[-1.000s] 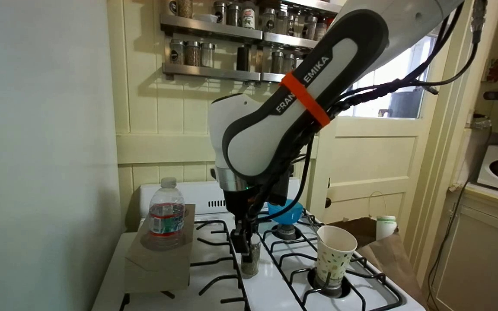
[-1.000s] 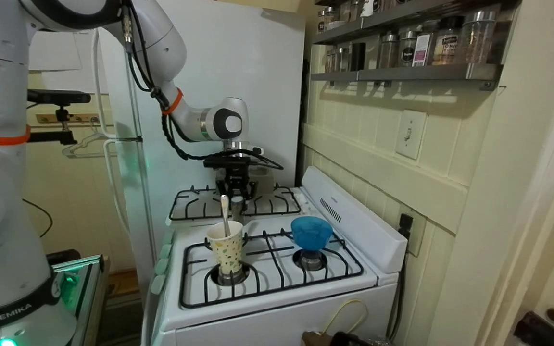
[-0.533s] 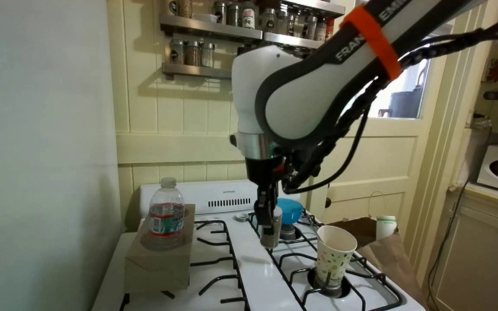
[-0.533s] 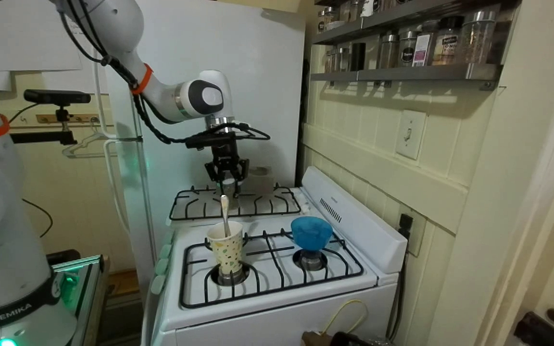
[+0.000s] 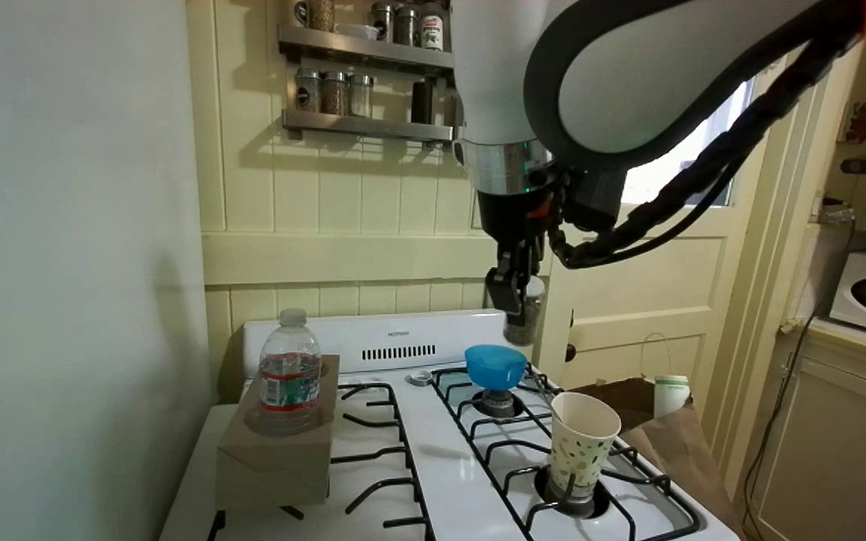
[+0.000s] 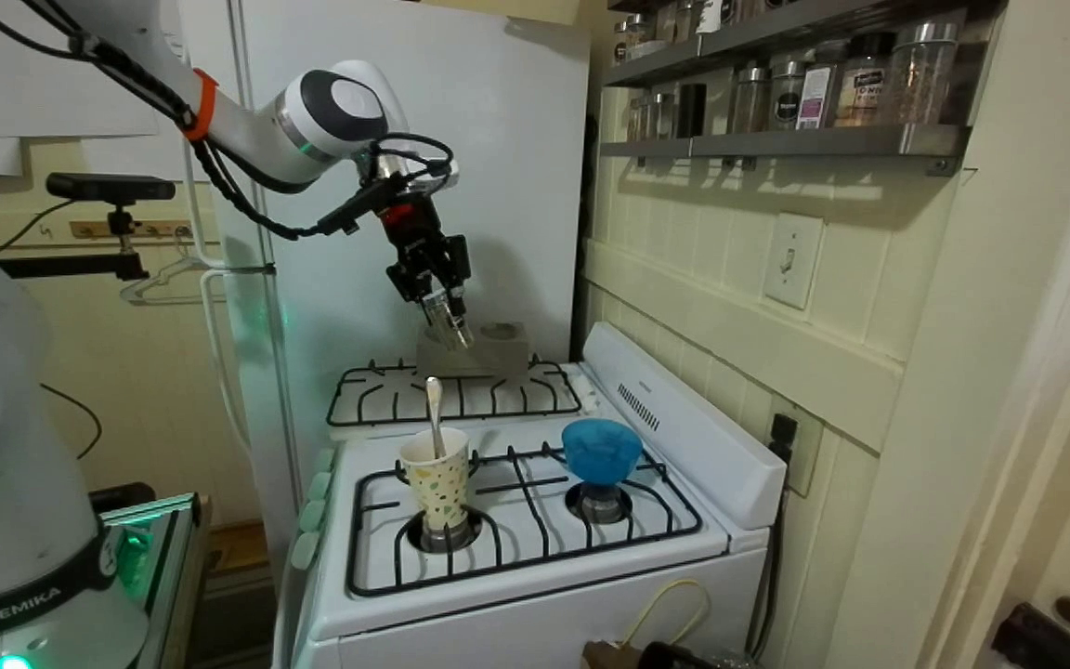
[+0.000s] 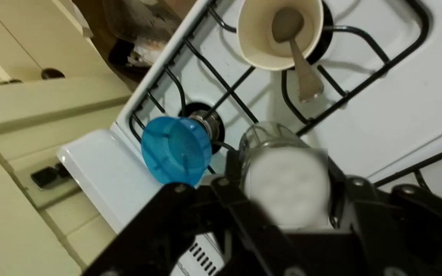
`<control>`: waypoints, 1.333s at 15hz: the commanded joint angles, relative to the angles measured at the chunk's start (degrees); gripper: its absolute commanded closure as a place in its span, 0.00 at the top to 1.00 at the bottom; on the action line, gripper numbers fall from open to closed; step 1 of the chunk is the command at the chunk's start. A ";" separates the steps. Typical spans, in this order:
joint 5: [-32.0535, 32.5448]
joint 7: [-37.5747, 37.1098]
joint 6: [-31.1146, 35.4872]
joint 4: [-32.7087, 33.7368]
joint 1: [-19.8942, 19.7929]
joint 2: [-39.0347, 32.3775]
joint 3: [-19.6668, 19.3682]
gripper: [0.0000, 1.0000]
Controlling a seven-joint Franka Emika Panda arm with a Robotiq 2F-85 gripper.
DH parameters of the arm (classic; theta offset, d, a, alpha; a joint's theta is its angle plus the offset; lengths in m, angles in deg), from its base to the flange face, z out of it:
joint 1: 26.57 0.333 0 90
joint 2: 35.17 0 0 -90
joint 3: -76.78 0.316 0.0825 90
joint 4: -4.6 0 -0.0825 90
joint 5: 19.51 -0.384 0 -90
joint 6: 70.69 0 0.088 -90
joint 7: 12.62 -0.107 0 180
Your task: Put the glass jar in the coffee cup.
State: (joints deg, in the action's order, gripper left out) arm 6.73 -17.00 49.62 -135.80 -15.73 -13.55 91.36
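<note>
"Wrist view first, please: what do we find at the gripper (image 7: 282, 163)?"

"We see its two dark fingers (image 7: 233, 165) closed around the glass jar (image 7: 284, 168), one on each side; the pale round top (image 7: 288, 188) of the jar faces us, somewhat blurred."

"And where is this jar?"

"In both exterior views we find it in the air above the stove (image 5: 440, 451), tilted, and well apart from the coffee cup (image 6: 439, 483)."

"How does the cup stand, then?"

"It stands on a burner (image 6: 447, 539), on the side of the knobs (image 6: 310, 517), and we notice a metal spoon (image 6: 434, 409) leaning in it, with one end above the rim."

"What else do we have there?"

"On another burner (image 6: 602, 506), nearer to the back panel (image 6: 702, 441), sits the blue bowl (image 6: 600, 451). In an exterior view we see also a plastic bottle (image 5: 290, 376) upon a cardboard-coloured box (image 5: 275, 477), on the other half of the stove. Spice jars (image 5: 334, 94) stand on the wall shelves (image 5: 365, 124) in both exterior views."
</note>
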 commanded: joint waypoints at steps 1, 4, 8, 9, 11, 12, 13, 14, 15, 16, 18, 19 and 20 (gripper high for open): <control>-1.00 -8.82 -7.29 -4.01 -0.94 5.17 1.69 0.24; -2.21 -15.75 -10.98 -7.91 -1.37 8.65 1.17 0.24; -2.48 -12.62 -4.87 -13.03 -2.15 9.88 -3.30 0.24; -1.77 -10.72 -1.86 -14.17 -2.40 9.70 -4.44 0.24; -1.48 -5.37 5.18 -15.26 -2.94 8.23 -7.10 0.24; -1.99 -2.95 7.97 -15.28 -3.11 6.88 -7.90 0.24; -2.77 -0.81 10.56 -15.58 -3.14 5.94 -8.57 0.24; -3.57 1.02 12.56 -15.72 -3.01 5.00 -8.88 0.24; -5.17 2.38 14.92 -16.34 -2.40 4.59 -9.24 0.24; -6.82 2.45 15.97 -16.85 -2.08 4.29 -8.92 0.24; -9.39 1.68 17.40 -18.35 -1.84 4.44 -7.83 0.24; -10.02 0.69 17.58 -18.90 -2.15 4.32 -7.29 0.24; -10.40 0.74 17.18 -16.76 -2.40 2.31 -6.85 0.24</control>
State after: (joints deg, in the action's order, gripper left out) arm -1.16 -15.89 65.21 -152.59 -17.99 -9.98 83.20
